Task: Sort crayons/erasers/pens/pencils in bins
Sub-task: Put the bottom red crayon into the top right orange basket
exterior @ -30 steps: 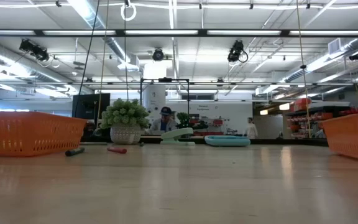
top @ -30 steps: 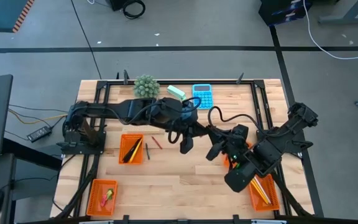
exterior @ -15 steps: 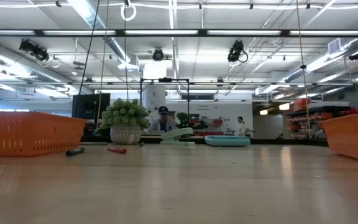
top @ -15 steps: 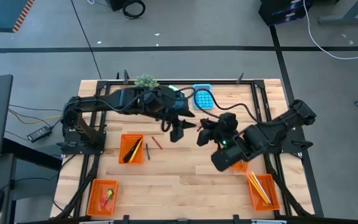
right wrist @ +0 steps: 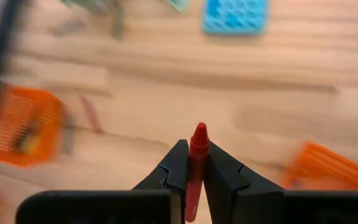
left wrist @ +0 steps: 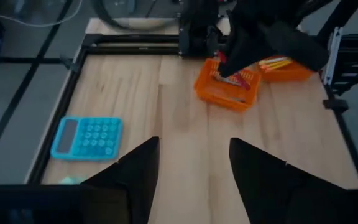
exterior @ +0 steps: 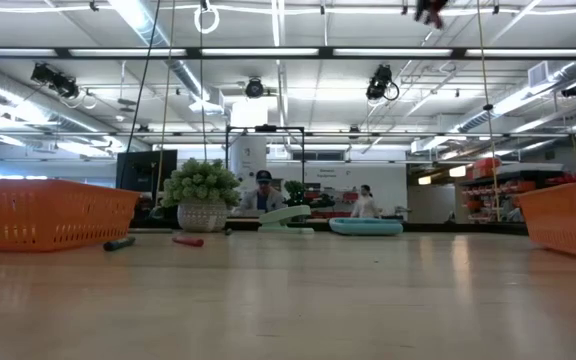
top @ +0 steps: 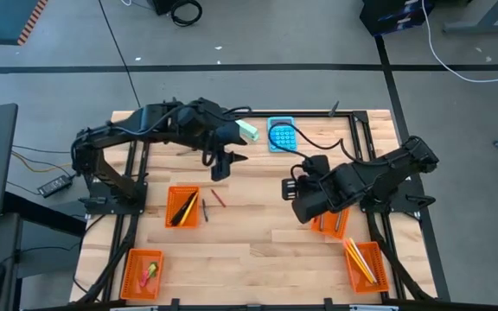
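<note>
4 orange bins [top: 182, 207] sit on the tabletop [top: 249, 242] (pencils [top: 361, 263] sit in 2). The right claw [right wrist: 191, 163] pinches a red crayon [right wrist: 194, 168]; the left claw [left wrist: 191, 165] is half open.

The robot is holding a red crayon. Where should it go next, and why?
Probably over the orange bin just beside it, then let go. The right gripper is shut on the red crayon, and that bin already holds reddish sticks.

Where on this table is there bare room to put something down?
Bare wood runs along the near edge between the eraser bin and the pencil bin. It is mostly bare mid-table too, under the right gripper holding a red crayon.
</note>
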Action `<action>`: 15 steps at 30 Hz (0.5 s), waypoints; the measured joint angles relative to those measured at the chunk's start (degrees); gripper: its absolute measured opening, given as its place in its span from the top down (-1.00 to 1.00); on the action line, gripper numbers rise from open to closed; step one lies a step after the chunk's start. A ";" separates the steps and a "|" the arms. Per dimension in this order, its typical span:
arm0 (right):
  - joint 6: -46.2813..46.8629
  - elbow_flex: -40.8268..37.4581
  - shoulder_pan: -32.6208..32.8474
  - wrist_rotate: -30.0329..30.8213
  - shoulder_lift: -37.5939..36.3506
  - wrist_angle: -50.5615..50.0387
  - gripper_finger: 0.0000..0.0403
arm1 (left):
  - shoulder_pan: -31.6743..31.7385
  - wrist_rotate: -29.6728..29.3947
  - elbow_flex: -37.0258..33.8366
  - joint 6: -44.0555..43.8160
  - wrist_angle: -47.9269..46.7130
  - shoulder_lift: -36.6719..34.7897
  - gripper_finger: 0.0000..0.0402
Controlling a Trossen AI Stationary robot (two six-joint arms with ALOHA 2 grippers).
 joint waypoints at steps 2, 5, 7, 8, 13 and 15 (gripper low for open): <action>0.41 -0.95 0.00 -3.33 0.07 -2.19 0.80 | 0.35 0.00 -0.02 0.79 -1.84 -0.51 0.01; -0.28 -3.13 0.02 -6.59 0.04 -3.38 0.80 | 0.54 0.00 0.03 0.80 -2.12 -0.79 0.04; -1.32 -5.66 -0.07 -8.90 0.01 -3.33 0.80 | 0.54 0.01 -0.01 0.80 -2.54 -0.77 0.06; -1.85 -6.94 -0.15 -10.75 0.07 -3.33 0.80 | 0.54 0.01 -0.03 0.82 -2.37 -0.75 0.06; -2.56 -15.19 0.64 -21.75 0.04 0.72 0.80 | 0.52 0.02 -0.01 0.00 -1.51 -0.31 0.07; -2.03 -18.09 1.80 -23.15 0.07 3.17 0.80 | 0.52 0.01 -0.05 -0.54 -1.83 -0.24 0.08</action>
